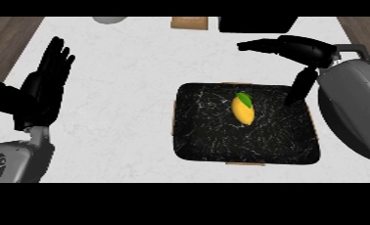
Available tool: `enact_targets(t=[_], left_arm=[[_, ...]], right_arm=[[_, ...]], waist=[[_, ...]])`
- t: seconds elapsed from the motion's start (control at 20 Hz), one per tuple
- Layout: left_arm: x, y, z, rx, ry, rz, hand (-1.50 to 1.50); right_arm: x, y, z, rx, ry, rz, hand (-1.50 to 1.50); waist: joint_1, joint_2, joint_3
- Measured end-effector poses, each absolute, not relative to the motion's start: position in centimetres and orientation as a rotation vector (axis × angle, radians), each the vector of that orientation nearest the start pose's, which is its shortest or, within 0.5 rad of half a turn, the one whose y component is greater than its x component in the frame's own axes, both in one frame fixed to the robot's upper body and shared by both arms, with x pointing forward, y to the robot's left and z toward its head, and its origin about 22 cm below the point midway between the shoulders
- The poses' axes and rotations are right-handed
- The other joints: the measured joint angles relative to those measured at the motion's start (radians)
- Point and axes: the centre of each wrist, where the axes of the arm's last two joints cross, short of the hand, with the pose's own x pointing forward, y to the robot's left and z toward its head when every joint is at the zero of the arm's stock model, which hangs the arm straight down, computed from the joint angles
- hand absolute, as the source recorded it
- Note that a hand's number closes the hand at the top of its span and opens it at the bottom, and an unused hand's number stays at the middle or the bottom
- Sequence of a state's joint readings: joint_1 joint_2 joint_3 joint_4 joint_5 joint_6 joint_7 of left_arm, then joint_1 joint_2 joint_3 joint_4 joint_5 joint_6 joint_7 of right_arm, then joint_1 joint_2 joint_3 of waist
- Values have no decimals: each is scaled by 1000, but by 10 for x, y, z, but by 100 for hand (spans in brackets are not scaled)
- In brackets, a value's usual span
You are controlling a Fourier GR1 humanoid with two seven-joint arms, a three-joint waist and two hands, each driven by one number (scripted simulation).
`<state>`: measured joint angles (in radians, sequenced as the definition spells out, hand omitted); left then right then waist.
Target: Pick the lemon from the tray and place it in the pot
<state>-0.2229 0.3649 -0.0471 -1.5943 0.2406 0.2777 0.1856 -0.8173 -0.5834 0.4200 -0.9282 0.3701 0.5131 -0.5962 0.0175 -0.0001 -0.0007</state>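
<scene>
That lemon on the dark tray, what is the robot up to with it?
The lemon lies untouched in the middle of the black tray on the white counter. The right hand is open above the tray's far right corner, fingers pointing left, holding nothing. The left hand rests open at the left edge.

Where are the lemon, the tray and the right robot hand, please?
lemon (242, 110): head view, middle of its yellow body.
tray (209, 136): head view, bare dark floor.
right robot hand (303, 50): head view, back of the palm.

A white marbled counter (123, 87) lies between brown wooden strips (18, 33) at either side.
</scene>
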Motion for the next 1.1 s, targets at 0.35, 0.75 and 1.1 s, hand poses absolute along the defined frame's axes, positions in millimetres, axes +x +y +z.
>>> enact_targets(t=[0.35,0.75,1.1], left_arm=[[285,279,83,204,-1615,70,0],[284,279,81,201,-1615,67,0],[281,278,81,198,-1616,67,0]], right_arm=[[393,-232,111,44,-1438,1748,-150],[373,-213,93,48,-1374,1785,-150],[371,-208,75,-63,-1323,1803,-150]], waist=[[-13,-1,0],[-16,-1,0],[-13,0,1]])
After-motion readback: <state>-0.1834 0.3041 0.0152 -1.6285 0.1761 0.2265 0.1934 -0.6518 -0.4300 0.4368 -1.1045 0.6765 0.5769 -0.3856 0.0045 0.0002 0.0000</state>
